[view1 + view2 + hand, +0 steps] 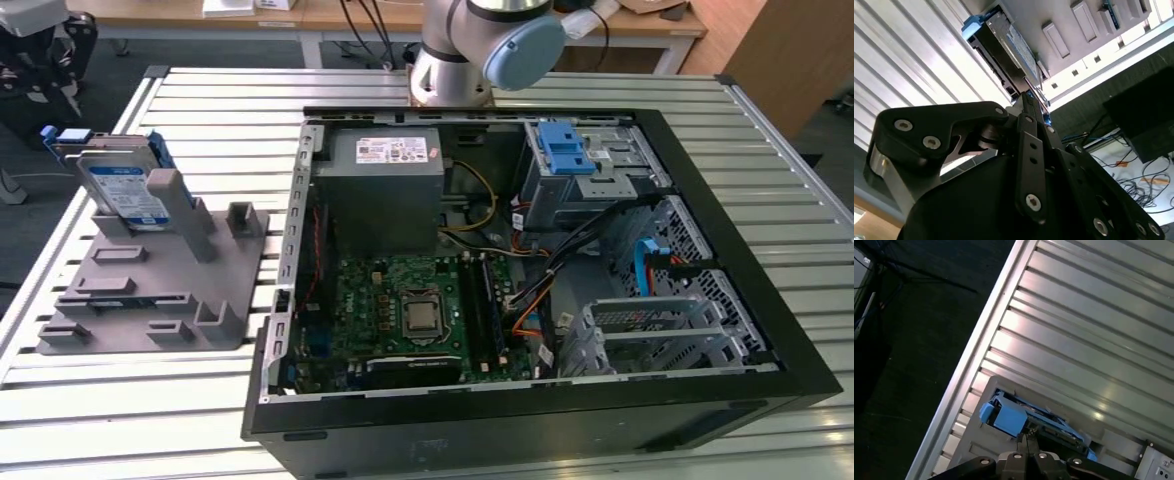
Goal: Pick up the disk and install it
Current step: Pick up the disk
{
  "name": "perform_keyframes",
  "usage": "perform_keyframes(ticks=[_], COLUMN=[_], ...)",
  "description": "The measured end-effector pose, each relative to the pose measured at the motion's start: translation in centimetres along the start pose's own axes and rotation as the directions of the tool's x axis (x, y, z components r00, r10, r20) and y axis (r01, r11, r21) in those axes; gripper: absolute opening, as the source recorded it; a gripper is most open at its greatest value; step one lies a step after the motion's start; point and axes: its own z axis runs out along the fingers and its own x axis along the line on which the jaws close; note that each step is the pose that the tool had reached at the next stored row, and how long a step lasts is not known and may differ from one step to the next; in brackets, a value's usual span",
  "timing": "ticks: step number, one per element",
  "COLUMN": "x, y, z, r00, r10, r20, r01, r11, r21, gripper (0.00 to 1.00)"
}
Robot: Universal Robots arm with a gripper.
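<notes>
Glossy metal table [134, 420], plastic-framed disk [123, 190]

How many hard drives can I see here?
1. The disk stands upright in the grey holder on the exterior view's left, beside the open computer case; more may be hidden inside it.

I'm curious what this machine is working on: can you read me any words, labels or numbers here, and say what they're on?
Label on the disk: too small to read.
White sticker on the grey metal box: too small to read.
Green circuit board: markings too small to read.
</notes>
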Motion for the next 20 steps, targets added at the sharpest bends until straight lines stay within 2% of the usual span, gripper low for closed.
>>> perform_keyframes(ticks=[2, 5, 7, 10, 13, 15, 17, 20], x=[0.0, 0.0, 0.0, 0.0, 0.0, 0.0, 0.0, 0.0], y=[0.0, 0.0, 0.0, 0.0, -0.01, -0.01, -0.01, -0.01], z=[0.02, 0.05, 0.07, 0.11, 0.15, 0.18, 0.21, 0.24], r00=[0.9993, 0.9958, 0.9919, 0.9833, 0.9721, 0.9627, 0.9523, 0.9345], r10=[-0.037, -0.091, -0.127, -0.182, -0.234, -0.27, -0.305, -0.356], r20=[-0.0015, -0.0038, -0.0053, -0.0075, -0.0096, -0.011, -0.0124, -0.0143], r01=[0.037, 0.091, 0.127, 0.182, 0.234, 0.27, 0.305, 0.356], r11=[0.9993, 0.9958, 0.9919, 0.9833, 0.9721, 0.9627, 0.9524, 0.9346], r21=[-0.0004, -0.0012, -0.0018, -0.0028, -0.0038, -0.0046, -0.0055, -0.0068], gripper=[0.11, 0.11, 0.11, 0.11, 0.11, 0.11, 0.11, 0.11])
